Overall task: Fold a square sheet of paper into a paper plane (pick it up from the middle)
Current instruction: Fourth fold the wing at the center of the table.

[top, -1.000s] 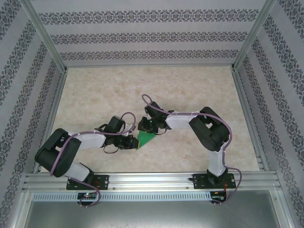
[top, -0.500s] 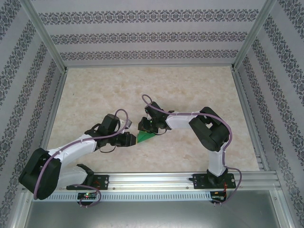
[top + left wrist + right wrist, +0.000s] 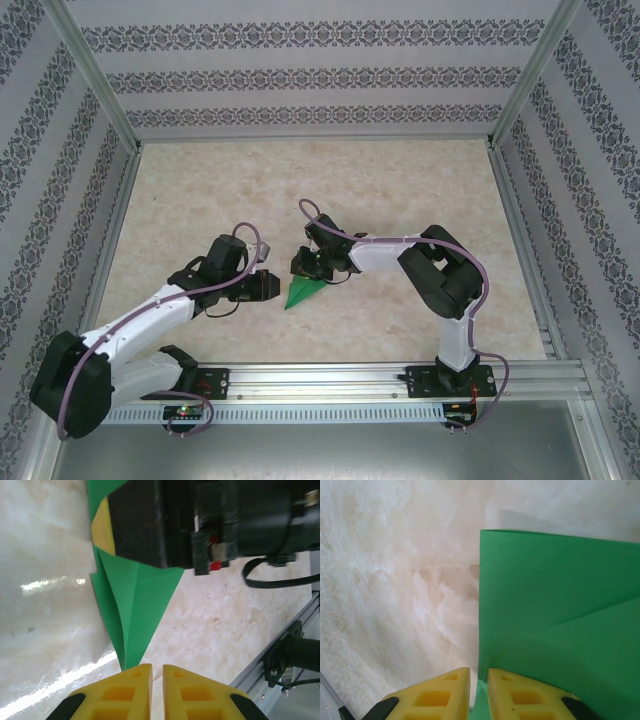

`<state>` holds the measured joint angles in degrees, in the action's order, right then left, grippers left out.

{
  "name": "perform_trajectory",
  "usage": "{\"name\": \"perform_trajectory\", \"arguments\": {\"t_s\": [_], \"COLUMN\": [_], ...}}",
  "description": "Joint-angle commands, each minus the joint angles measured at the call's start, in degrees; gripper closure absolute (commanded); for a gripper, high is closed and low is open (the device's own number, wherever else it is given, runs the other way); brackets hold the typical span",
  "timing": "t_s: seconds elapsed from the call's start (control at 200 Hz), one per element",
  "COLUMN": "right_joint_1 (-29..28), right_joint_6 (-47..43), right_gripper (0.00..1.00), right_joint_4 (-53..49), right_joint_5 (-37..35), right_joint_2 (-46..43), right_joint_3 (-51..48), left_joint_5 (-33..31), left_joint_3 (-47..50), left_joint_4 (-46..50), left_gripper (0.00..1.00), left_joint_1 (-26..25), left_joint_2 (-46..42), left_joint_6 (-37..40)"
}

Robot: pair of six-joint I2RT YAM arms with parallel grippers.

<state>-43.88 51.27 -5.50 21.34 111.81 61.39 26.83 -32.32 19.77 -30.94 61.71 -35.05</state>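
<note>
The paper plane (image 3: pixel 298 293) is a narrow green folded triangle lying at the table's middle, its point toward the near edge. My right gripper (image 3: pixel 307 272) presses its wide end down on the table. In the right wrist view the yellow fingers (image 3: pixel 512 695) stand slightly apart on the green sheet (image 3: pixel 560 605), with paper beneath the slit between them (image 3: pixel 478 672). My left gripper (image 3: pixel 272 286) sits just left of the plane, apart from it. In the left wrist view its jaws (image 3: pixel 156 669) are shut with nothing between them, and the plane's point (image 3: pixel 137 595) ends beside the left finger.
The marble table top (image 3: pixel 300 180) is fenced by an aluminium frame and patterned walls. A metal rail (image 3: pixel 320 378) carrying both arm bases runs along the near edge, and it also crosses the corner (image 3: pixel 280 655) of the left wrist view.
My left gripper has drawn back to the left, off the plane, and its jaws have closed further. The left arm has pulled back. The right gripper still holds the plane in place.
</note>
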Motion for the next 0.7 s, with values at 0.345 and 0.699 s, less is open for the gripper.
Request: {"name": "perform_trajectory", "arguments": {"t_s": [0.345,0.699], "right_joint_1": [-0.92,-1.08], "right_joint_6": [-0.99,-1.04], "right_gripper": [0.81,0.81], "right_joint_4": [-3.50,-3.65], "right_joint_5": [-2.71,-2.88], "right_joint_2": [2.71,2.51], "right_joint_3": [-3.01,-3.24], "left_joint_5": [10.80,13.29], "left_joint_3": [0.32,1.63], "left_joint_4": [-15.46,-22.46], "left_gripper": [0.87,0.87], "left_joint_1": [-0.63,-0.62], "left_joint_2": [13.56,21.19], "left_joint_6": [-4.28,-5.65]}}
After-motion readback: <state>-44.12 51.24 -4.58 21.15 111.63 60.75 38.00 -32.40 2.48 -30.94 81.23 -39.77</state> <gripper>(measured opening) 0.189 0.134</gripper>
